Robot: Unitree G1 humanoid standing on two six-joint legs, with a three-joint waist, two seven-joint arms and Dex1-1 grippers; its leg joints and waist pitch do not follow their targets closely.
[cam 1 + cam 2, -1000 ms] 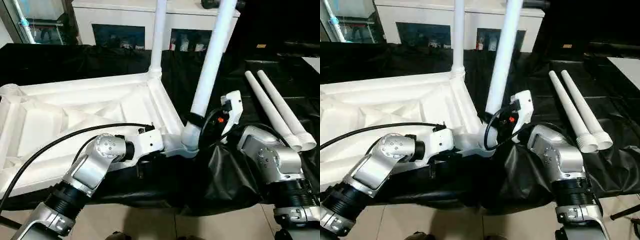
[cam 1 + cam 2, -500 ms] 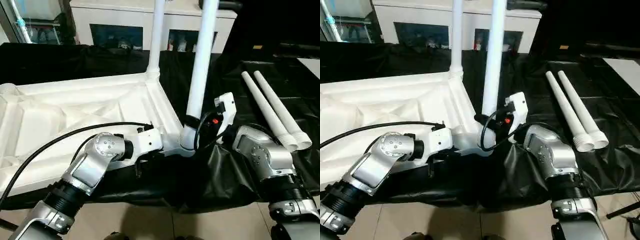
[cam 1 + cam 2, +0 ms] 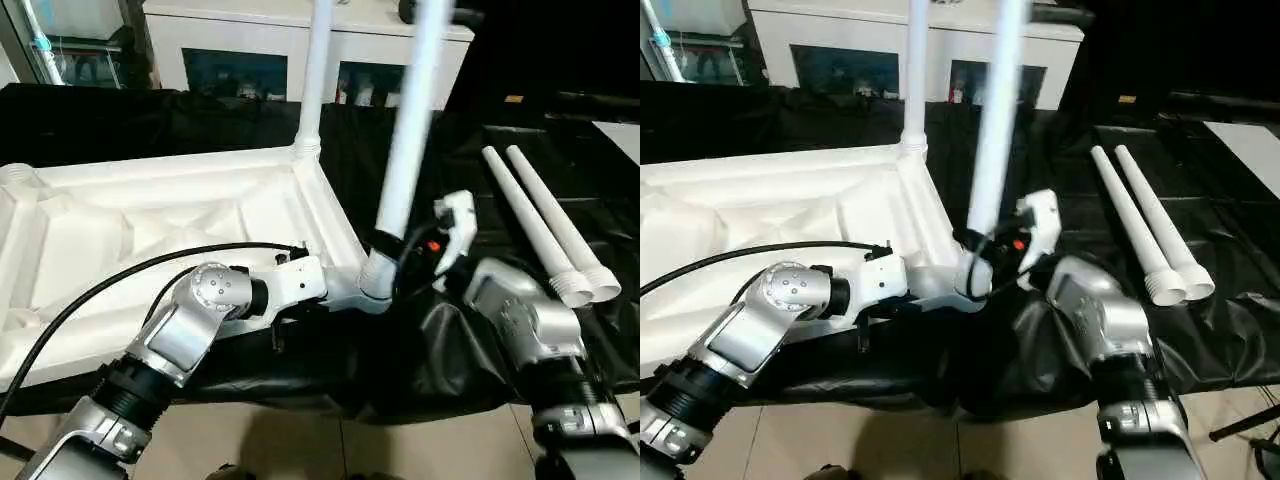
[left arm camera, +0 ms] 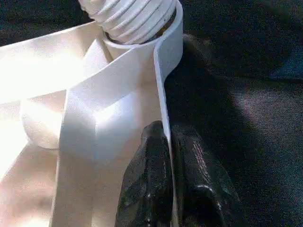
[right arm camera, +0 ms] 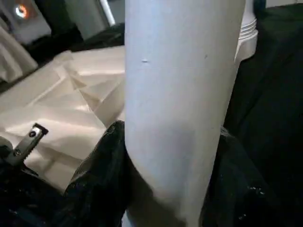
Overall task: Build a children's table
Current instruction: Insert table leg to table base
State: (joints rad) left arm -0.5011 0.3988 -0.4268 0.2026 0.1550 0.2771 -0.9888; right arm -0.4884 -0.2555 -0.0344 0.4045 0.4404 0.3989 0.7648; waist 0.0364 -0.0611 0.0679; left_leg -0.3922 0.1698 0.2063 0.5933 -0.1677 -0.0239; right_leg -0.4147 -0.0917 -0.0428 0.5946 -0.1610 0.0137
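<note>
White plastic tabletop [image 3: 150,230] lies upside down on black cloth [image 3: 470,340], ribbed underside up, taking up the left half of the head views. L gripper [image 4: 165,142] is pinched tight on the tabletop's thin rim wall near the front-right corner; in the left wrist view its black fingers [image 4: 147,189] sit on either side of that wall, w/ the threaded leg end just beyond in the round corner socket [image 4: 163,40]. R gripper [image 3: 392,252] is clamped round the near leg [image 3: 405,130] low down, just above the socket, jaws about half apart w/ the tube between them; the right wrist view shows the tube between dark fingers [image 5: 102,170]. That leg stands nearly upright, leaning slightly to the right at its top. Far leg [image 3: 315,75] stands upright in the back-right corner socket. Two spare legs [image 3: 545,230] lie side by side on the cloth to the right, touching each other, wide ends nearest the robot. White cabinet [image 3: 250,45] behind.
</note>
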